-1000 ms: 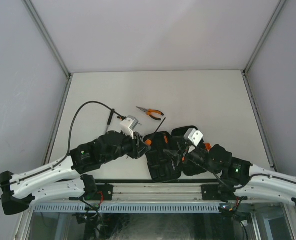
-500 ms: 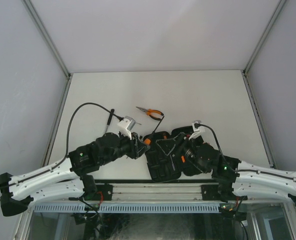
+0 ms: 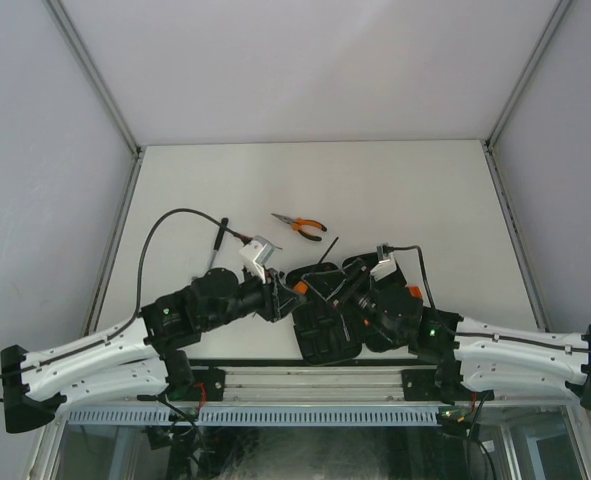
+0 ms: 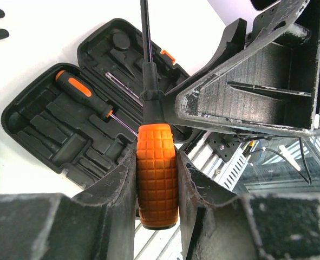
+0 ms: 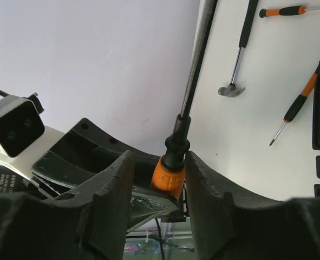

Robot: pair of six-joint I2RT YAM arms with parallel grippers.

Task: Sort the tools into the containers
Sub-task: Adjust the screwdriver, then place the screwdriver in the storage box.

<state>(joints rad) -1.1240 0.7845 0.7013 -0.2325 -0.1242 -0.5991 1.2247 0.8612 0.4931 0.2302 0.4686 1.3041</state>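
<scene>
My left gripper [image 4: 156,161] is shut on the thick screwdriver's gridded orange handle [image 4: 157,173], its shaft pointing away over the open black case [image 4: 46,127]. My right gripper [image 5: 160,158] reaches in from the other side and straddles the same screwdriver [image 5: 169,172] at its black collar. Its right finger touches the collar and a gap shows on the left, so it is open. In the top view both grippers [image 3: 287,288] [image 3: 323,288] meet above the case [image 3: 320,338]. A thin screwdriver [image 4: 83,90] lies in a case slot.
Needle-nose pliers [image 3: 301,226] lie on the table behind the case. A hammer [image 5: 234,81] and two thin screwdrivers [image 5: 296,108] [image 5: 283,11] lie on the table to the left. The table's near rail [image 3: 305,375] runs just below the case.
The right arm has swung left to the screwdriver, and its jaws have narrowed round the handle's collar. The left gripper has kept its grip and barely moved.
</scene>
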